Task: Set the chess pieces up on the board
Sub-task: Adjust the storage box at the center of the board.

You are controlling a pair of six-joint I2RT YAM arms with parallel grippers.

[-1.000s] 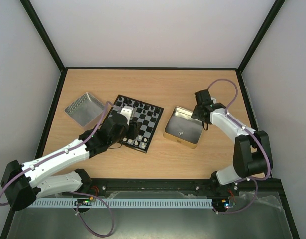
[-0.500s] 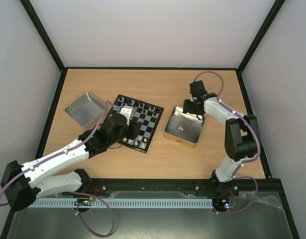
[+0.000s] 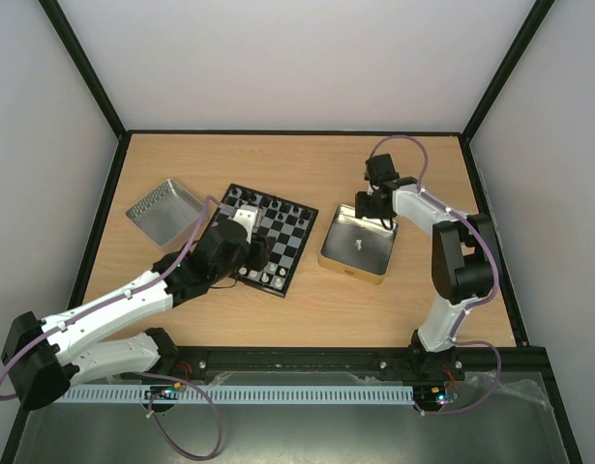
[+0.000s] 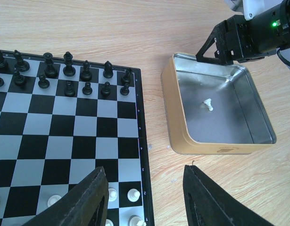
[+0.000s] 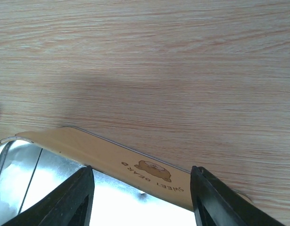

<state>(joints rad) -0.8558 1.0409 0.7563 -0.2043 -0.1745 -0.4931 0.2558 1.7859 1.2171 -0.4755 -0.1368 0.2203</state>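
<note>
**Both pincers apart; one white piece lying in tin**

The left pincer (image 4: 145, 173) is seen held over the near right corner of the board (image 4: 64, 136), its jaws apart and nothing gripped between them. White pieces (image 4: 133, 194) stand on the squares just beside its left finger and are partly hidden by it. Black pieces (image 4: 69, 70) are ranged in two rows along the far edge, well apart from that pincer.

The right pincer (image 5: 142, 172) is held over the far wall of the tin (image 4: 175, 122), jaws apart and nothing clamped. A single white piece (image 4: 208, 104) lies inside the tin, near the middle of its floor.

The board is flat, with black and grey checks and a thin black border. The tin is square with rounded corners, gold outside and bright metal within. A ribbed silver tray (image 3: 164, 211) lies left of the board. The desk (image 3: 307, 164) is of light wood grain.

The piece in the tin is shown clearly in the left wrist view only. A bear print with lettering on the tin's outer wall is shown in the right wrist view only. The tray appears in the top view alone.
</note>
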